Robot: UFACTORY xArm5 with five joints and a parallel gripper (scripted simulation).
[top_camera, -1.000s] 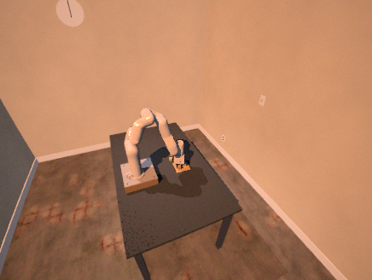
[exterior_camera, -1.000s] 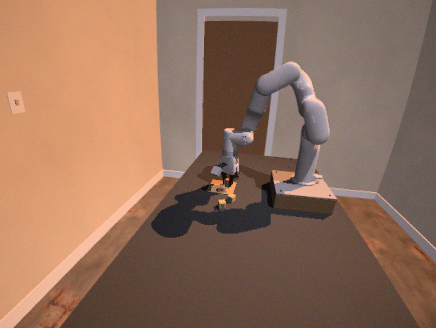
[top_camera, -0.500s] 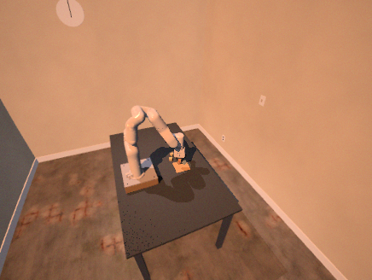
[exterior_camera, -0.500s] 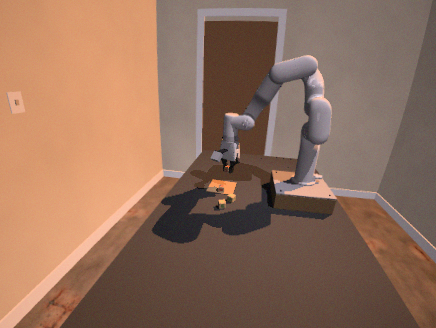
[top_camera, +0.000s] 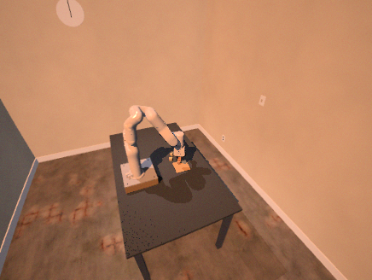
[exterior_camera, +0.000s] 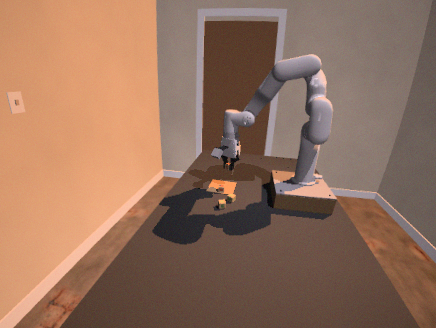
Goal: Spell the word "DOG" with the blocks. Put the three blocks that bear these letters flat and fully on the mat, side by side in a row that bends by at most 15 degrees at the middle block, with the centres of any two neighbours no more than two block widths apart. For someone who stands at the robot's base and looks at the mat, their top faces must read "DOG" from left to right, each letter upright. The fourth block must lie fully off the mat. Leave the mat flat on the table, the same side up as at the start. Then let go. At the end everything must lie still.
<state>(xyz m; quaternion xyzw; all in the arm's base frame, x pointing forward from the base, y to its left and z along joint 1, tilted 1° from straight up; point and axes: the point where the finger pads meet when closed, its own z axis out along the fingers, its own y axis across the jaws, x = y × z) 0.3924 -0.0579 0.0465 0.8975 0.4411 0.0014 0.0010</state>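
A small orange mat [exterior_camera: 223,183] lies on the dark table in front of the robot base; it also shows in the top view [top_camera: 182,167]. My gripper [exterior_camera: 229,165] hangs above the far edge of the mat and is shut on a small letter block [exterior_camera: 228,165], held in the air; the gripper also shows in the top view [top_camera: 178,159]. A block [exterior_camera: 219,188] seems to lie on the mat. Two more blocks [exterior_camera: 231,198] [exterior_camera: 221,203] lie on the table just off the mat's near edge. The letters are too small to read.
The robot's tan base box [exterior_camera: 302,195] stands to the right of the mat. The table [top_camera: 171,192] has edges close to the mat on the wall side. A door [exterior_camera: 240,85] is behind the table.
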